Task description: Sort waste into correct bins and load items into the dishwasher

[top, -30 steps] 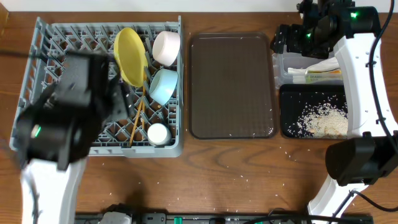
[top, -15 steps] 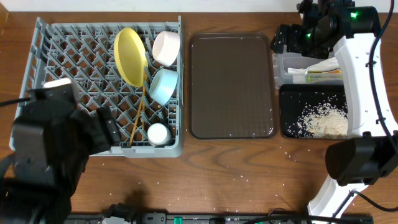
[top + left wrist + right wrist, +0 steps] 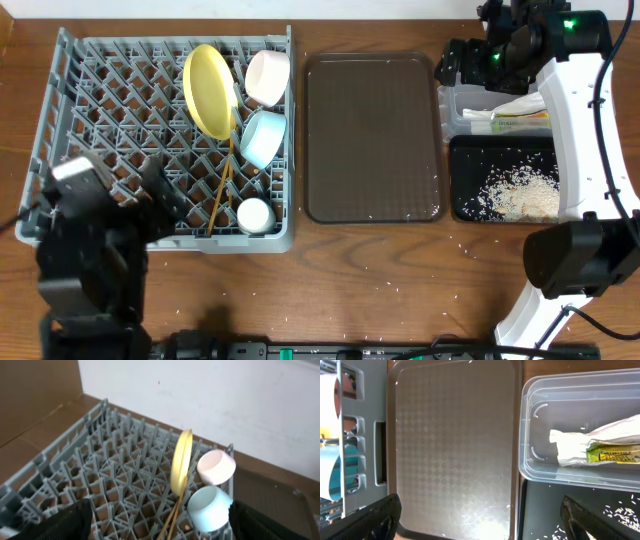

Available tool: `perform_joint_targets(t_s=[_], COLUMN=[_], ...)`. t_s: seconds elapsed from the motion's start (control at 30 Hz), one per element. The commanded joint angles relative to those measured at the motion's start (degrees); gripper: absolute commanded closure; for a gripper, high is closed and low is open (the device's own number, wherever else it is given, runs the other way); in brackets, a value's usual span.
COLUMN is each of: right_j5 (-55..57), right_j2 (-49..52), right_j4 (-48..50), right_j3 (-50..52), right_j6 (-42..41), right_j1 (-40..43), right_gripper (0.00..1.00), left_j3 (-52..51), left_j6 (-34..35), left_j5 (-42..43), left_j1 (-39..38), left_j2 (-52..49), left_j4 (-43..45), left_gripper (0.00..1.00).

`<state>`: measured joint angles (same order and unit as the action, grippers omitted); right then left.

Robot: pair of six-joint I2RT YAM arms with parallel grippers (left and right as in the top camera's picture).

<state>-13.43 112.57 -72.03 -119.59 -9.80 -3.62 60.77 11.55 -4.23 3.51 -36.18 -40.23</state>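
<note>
The load looks complete, so the step in hand is probably a last check and getting both arms clear. The dish rack (image 3: 100, 90) holds the yellow plate (image 3: 207, 88) on edge, the whitish bowl (image 3: 267, 75), the blue bowl (image 3: 262, 137), the white cup (image 3: 254, 214) and the chopsticks (image 3: 220, 195) slanting between the pegs.

The left claw (image 3: 160, 527) hangs over the rack's near corner, its fingers spread wide with nothing between them. Any move from there can go sideways without rising first, because a sideways sweep would clear the pegs and the chopsticks.

The right claw (image 3: 480, 522) is just as wide and empty above the clear tub (image 3: 540, 390), where the wrapper (image 3: 600, 450) lies. The rice crumbs (image 3: 520, 192) sit piled in the black tray (image 3: 470, 160) — a few specks remain scattered on the bench (image 3: 350, 290) and along the brown tray (image 3: 372, 130), too fine to pinch.

The wrapper's yellow-green band carries print, but it is too small to read — no other label shows.
</note>
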Motion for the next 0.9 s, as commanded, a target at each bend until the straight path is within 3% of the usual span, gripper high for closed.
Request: perform_joint_targets(t_s=[0.0,0.3,0.57,0.87], right_j5=[-0.09,-0.09,-0.09,-0.09], right_j2=[-0.15,-0.15,-0.15,-0.15], right_j4=[0.0,0.0,0.0,0.0], right_j3=[-0.28,-0.28,-0.28,-0.28], right_j6=[0.68,0.68,0.68,0.68], right_j1=[-0.55,-0.52,-0.55,-0.55], right_gripper=[0.01,0.01,0.01,0.01], left_j3=[-8.52,-29.44,-44.39,-54.62], left_j6=[-6.08,-7.06,-7.04,-7.04], left_j5=[6.54,7.06,8.33,8.31], left_j1=[2.1,3.34,3.15,2.4], left_j2=[5.81,20.96,28.17,35.78], left_j4=[4.57,16.2,27.28,31.34], left_gripper=[0.12,0.11,0.11,0.11])
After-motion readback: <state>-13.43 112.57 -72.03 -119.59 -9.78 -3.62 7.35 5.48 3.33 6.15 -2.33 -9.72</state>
